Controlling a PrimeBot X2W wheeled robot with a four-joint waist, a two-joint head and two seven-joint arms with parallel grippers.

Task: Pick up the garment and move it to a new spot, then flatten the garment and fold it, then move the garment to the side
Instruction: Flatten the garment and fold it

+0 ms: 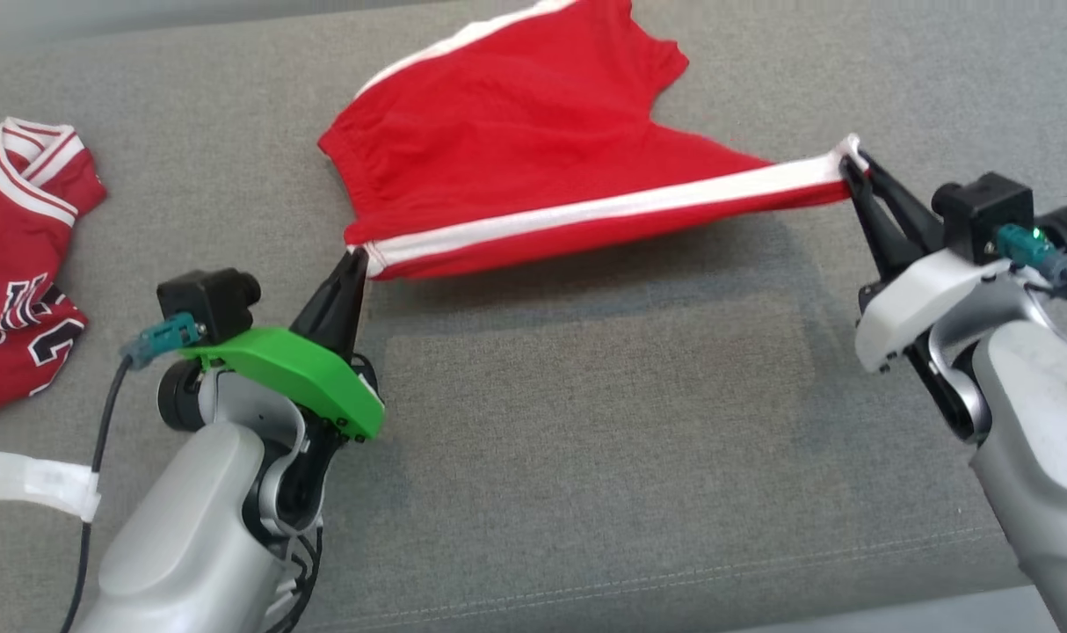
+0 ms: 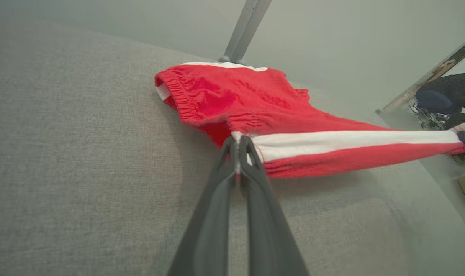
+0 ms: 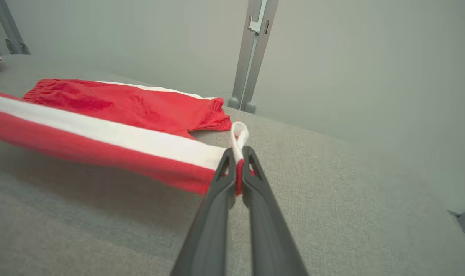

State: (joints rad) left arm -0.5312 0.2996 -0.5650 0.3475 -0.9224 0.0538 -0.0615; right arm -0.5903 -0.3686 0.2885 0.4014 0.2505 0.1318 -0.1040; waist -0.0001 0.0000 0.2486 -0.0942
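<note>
Head view: red shorts [image 1: 516, 132] lying at far middle of grey cushion [image 1: 586, 422]. Near edge being stretched taut between both grippers, hanging just above cushion and casting shadow beneath. At waistband corner, left gripper [image 1: 356, 257] pinching end of white stripe [image 1: 604, 209], fingers pressing together on cloth. At leg hem, right gripper [image 1: 850, 165] pinching stripe's other end, fingers likewise clamping cloth. Far half of shorts resting on cushion. Red jersey [image 1: 19, 264] lying well apart at left edge.
</note>
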